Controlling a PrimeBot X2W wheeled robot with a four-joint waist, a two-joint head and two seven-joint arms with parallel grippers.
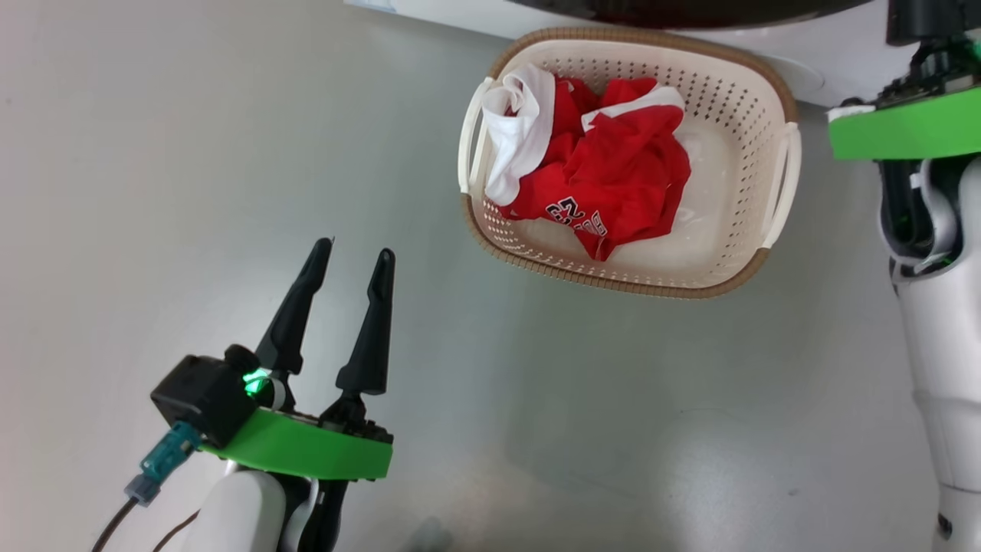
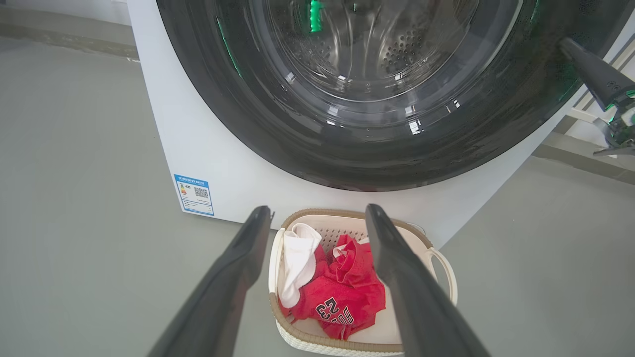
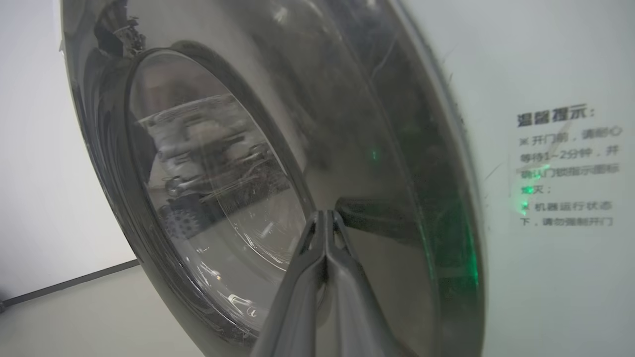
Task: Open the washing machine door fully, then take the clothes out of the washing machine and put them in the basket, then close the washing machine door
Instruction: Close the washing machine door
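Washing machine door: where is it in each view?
Head view: washing machine door, a dark strip along the top edge.
Left wrist view: upper centre, large.
Right wrist view: left and centre.
Shared landmark: the white front of the washing machine around it.

A: Head camera looks steeply down on floor (image 1: pixel 153 153) and basket (image 1: pixel 728 100). Left wrist?
B: Low, facing the door (image 2: pixel 233 99) from near; shares the basket. Right wrist: very close to the door, side-on.
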